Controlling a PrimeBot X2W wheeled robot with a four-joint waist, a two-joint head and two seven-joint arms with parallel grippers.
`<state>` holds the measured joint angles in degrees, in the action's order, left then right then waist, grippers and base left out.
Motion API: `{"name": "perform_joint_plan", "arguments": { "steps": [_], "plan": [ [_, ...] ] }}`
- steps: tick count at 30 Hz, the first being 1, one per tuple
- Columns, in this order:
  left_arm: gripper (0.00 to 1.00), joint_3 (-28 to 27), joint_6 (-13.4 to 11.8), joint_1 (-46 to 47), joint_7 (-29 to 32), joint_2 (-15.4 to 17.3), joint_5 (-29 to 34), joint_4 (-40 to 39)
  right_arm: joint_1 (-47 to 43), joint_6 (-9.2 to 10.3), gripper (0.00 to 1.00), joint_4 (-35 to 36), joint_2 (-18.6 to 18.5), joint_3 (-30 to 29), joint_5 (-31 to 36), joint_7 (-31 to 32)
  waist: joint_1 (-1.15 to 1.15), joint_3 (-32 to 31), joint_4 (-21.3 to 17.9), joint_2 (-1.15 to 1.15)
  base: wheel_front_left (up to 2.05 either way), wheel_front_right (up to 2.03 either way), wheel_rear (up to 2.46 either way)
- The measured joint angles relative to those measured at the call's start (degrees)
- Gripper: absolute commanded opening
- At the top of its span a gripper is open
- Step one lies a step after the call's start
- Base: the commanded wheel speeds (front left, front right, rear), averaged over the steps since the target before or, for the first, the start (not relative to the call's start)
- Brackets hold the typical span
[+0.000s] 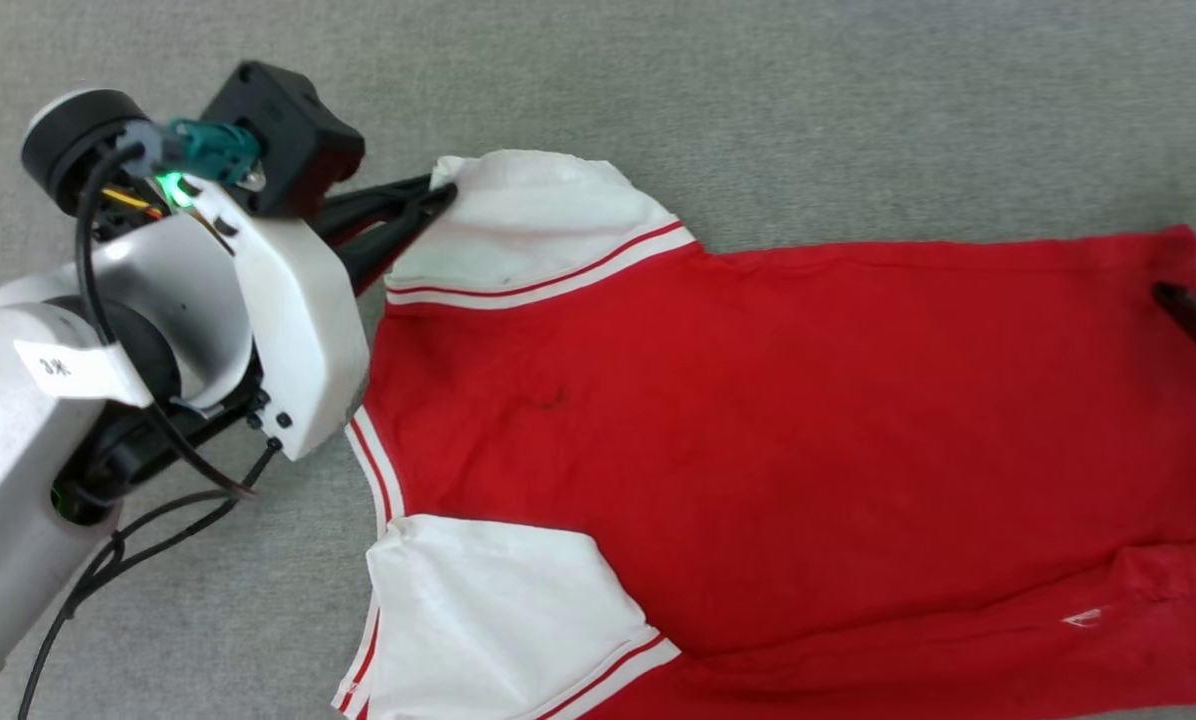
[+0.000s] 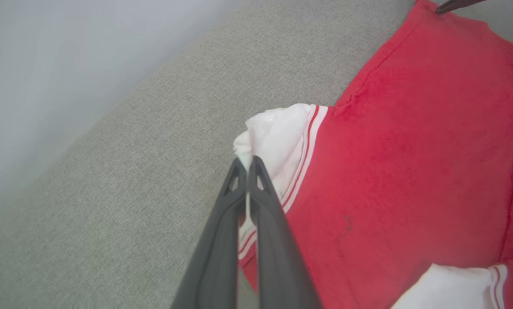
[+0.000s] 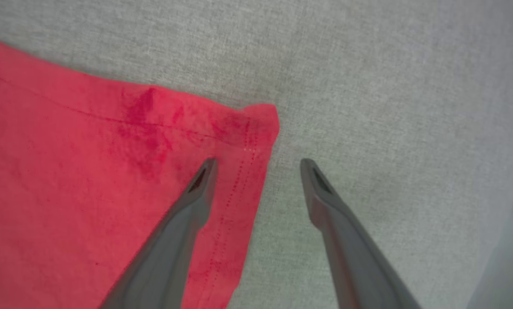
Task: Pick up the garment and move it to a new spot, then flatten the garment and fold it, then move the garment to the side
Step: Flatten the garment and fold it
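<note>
The garment (image 1: pixel 758 430) lies spread on grey cloth, a red jersey with white sleeves and red-white striped trim, its plain red side up and its collar toward the left. My left gripper (image 1: pixel 443 195) is shut on the edge of the far white sleeve (image 2: pixel 278 137), pinching the fabric between its fingertips (image 2: pixel 245 165). My right gripper (image 3: pixel 258 163) is open over the far hem corner (image 3: pixel 261 120) of the garment (image 3: pixel 89 193), one finger above the red cloth and the other above the grey surface. A dark fingertip (image 1: pixel 1183 305) of it shows at the right edge of the head view.
The grey fabric surface (image 1: pixel 708 90) stretches beyond the garment on the far side and to the left. My left arm (image 1: pixel 158 330) with its cables hangs over the left part. A pale wall or edge (image 2: pixel 46 64) borders the surface.
</note>
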<state>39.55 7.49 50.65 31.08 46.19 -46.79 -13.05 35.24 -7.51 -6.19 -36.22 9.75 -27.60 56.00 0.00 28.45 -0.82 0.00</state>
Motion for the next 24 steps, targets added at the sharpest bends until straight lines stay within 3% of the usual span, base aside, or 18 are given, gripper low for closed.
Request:
{"name": "perform_joint_plan", "arguments": {
  "steps": [11, 12, 13, 24],
  "plan": [
    [0.0, 2.44, 0.0, -1.08, -3.04, -0.64, -0.05, 0.23, 2.5, 0.13, 1.0, -5.38, -2.34, 5.91, 0.1, 2.19, -0.01, 2.5, 3.08, 0.0, 0.0, 0.0, 0.0],
    [0.0, 2.49, 0.0, -1.12, -3.34, -0.67, -0.21, 0.47, 2.64, 0.15, 0.41, -5.58, -2.52, 6.35, -0.34, 2.13, -0.01, 2.41, 3.13, 0.0, 0.0, 0.0, 0.0],
    [0.0, 2.55, 0.0, -1.19, -3.69, -0.67, -0.32, 0.77, 2.66, 0.18, 0.0, -5.71, -2.65, 6.86, -0.73, 1.87, -0.01, 2.28, 3.16, 0.0, 0.0, 0.0, 0.0],
    [0.0, 2.74, -0.46, -5.49, -7.57, 0.63, -1.42, 4.0, 1.29, 0.09, 0.0, -7.93, -1.22, 6.76, -4.24, -5.19, -0.01, -2.47, 2.38, 0.0, 0.0, 0.0, 0.0]
  ]
}}
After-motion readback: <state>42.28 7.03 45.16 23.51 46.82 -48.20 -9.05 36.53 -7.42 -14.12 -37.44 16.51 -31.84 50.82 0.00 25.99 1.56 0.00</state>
